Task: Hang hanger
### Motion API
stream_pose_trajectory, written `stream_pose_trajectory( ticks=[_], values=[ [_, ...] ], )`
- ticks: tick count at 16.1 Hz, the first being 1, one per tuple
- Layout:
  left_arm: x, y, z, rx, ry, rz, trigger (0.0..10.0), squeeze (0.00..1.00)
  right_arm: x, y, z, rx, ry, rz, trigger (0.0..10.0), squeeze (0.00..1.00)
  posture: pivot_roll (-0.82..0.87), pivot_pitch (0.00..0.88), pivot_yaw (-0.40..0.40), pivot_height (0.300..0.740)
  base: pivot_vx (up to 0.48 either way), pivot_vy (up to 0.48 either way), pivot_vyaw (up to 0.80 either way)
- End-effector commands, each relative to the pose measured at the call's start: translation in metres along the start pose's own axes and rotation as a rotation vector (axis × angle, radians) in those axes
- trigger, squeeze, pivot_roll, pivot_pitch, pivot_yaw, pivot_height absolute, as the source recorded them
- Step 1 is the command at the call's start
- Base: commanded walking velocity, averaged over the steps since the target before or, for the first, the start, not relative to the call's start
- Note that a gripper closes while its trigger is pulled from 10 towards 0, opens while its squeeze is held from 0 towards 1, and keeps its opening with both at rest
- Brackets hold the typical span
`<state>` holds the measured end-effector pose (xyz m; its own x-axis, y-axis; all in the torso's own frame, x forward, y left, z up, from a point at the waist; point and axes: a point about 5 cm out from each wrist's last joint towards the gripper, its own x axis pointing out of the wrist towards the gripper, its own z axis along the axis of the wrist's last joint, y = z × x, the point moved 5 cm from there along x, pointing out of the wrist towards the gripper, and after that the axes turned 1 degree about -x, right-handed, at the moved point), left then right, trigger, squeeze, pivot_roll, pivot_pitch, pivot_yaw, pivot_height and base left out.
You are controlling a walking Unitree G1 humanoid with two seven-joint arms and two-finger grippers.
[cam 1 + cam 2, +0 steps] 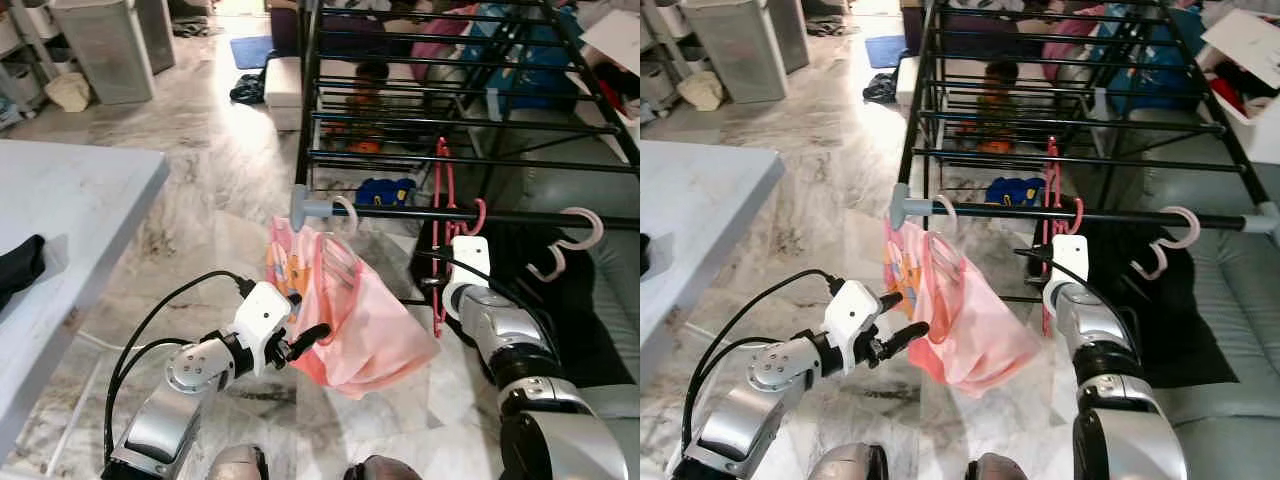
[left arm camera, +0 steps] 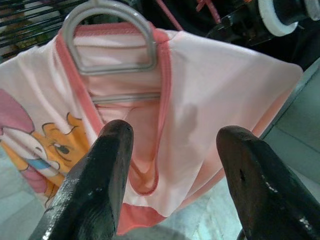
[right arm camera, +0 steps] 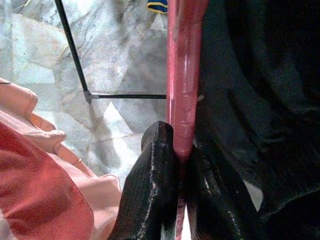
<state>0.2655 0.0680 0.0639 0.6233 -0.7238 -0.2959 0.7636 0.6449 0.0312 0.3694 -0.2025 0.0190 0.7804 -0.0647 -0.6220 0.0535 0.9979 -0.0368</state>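
The red hanger [image 1: 441,235] hangs at about two o'clock from the scene's centre, its hook over the front black bar of the drying rack [image 1: 470,160], its thin plastic body dropping straight below. The right gripper [image 3: 181,165] is clamped on the hanger's lower shaft — the wrist view shows the two black fingers pressed against the red plastic from either side. I judge the hanger light and stiff but slick and narrow, apt to swivel in a pinch; the straight shaft near the bottom, where it is held now, seems a fair place to grip, though a hold nearer the hook would steady it better when setting it over the bar. At about eight o'clock from it, a pink garment [image 1: 345,320] with a cartoon bear print hangs on a grey hanger [image 2: 107,37] from the same bar — soft, limp cloth that will sway and drape if nudged. The left gripper [image 2: 172,165] hovers just in front of this garment with its fingers spread wide, holding nothing. A white hanger [image 1: 570,240] hooks the bar farther toward three o'clock. Of containers, a grey bin [image 1: 100,45] stands at ten o'clock on the marble floor; its contents cannot be seen. A pale surface [image 1: 70,200] lies at nine o'clock.
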Motion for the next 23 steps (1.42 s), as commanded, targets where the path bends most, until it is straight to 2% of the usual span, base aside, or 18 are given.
stream_pose_trajectory(
  ticks=[1,2,3,9,12,14,15,23],
  values=[
    [-0.001,-0.001,0.002,0.015,0.004,-0.003,10.0,0.0,0.002,0.008,-0.021,0.012,0.083,0.024,10.0,0.0,0.02,0.057,-0.031,0.74,0.0,0.0,0.0],
    [-0.001,-0.002,0.002,0.015,0.005,-0.002,10.0,0.0,0.002,0.009,-0.024,0.017,0.087,0.024,10.0,0.6,0.02,0.057,-0.031,0.74,0.0,0.0,0.0],
    [-0.001,-0.003,0.001,0.015,0.008,-0.004,10.0,0.0,0.002,0.008,-0.027,0.027,0.092,0.021,10.0,1.0,0.02,0.057,-0.031,0.74,0.0,0.0,0.0],
    [0.0,-0.002,0.002,0.022,0.01,-0.009,10.0,0.0,0.003,0.004,-0.031,0.042,0.099,0.013,10.0,1.0,0.01,0.056,-0.022,0.74,0.0,0.0,0.0],
    [-0.003,0.002,0.005,0.023,-0.004,0.023,10.0,0.0,-0.001,0.002,-0.019,0.021,0.009,0.003,10.0,1.0,0.02,0.05,-0.02,0.74,0.0,0.0,0.0],
    [-0.006,0.009,0.005,0.022,-0.018,0.077,10.0,0.0,-0.013,0.0,-0.011,-0.071,-0.111,-0.034,10.0,1.0,0.02,0.043,-0.011,0.74,0.0,0.0,0.0],
    [-0.006,0.009,0.004,0.03,-0.018,0.079,10.0,0.0,-0.017,-0.001,-0.011,-0.1,-0.132,-0.043,10.0,1.0,0.01,0.043,-0.009,0.74,0.0,0.0,0.0],
    [-0.006,0.007,0.004,0.032,-0.013,0.085,10.0,0.0,-0.071,-0.017,-0.023,-0.164,-0.29,-0.147,10.0,1.0,-0.01,0.061,0.008,0.74,0.0,0.0,0.0]
  ],
)
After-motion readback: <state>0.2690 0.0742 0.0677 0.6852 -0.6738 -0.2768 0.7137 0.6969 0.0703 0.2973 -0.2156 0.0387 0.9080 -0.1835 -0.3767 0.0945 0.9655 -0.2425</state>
